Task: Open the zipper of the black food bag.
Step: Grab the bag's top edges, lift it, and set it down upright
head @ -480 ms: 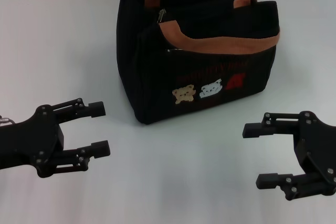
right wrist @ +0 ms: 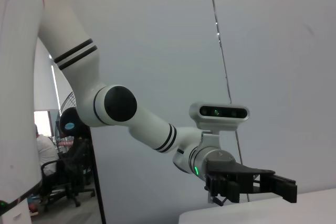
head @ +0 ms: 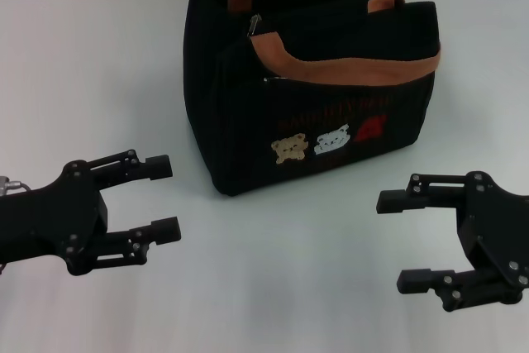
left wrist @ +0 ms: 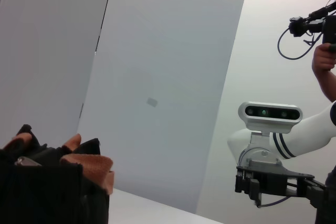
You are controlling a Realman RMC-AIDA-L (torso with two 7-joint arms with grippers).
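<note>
- Both grippers have shifted a little since half a second ago: the left gripper (head: 163, 195) has crept forward and toward the bag, and the right gripper (head: 405, 240) has edged slightly inward, while the bag has not moved.
- On the white table (head: 74, 72), the black food bag (head: 310, 97) stands upright at the far middle, its bear patches and red lettering facing the robot.
- Along the bag's top, between the orange-brown handles, runs the zipper (head: 285, 26); its small silvery pull (head: 254, 23) sits at the end nearer the robot's left, so the mouth looks closed.
- Left gripper: fingers spread wide, holding nothing, low over the table, well short of the bag and off its left front corner.
- Right gripper: fingers likewise wide apart and empty, nearer the robot than the bag's right front corner, apart from it.
- Neither gripper touches the bag or the zipper.
- From the left wrist, the bag's handles (left wrist: 86, 161) fill the near corner, with the right gripper (left wrist: 252, 184) visible farther off.
</note>
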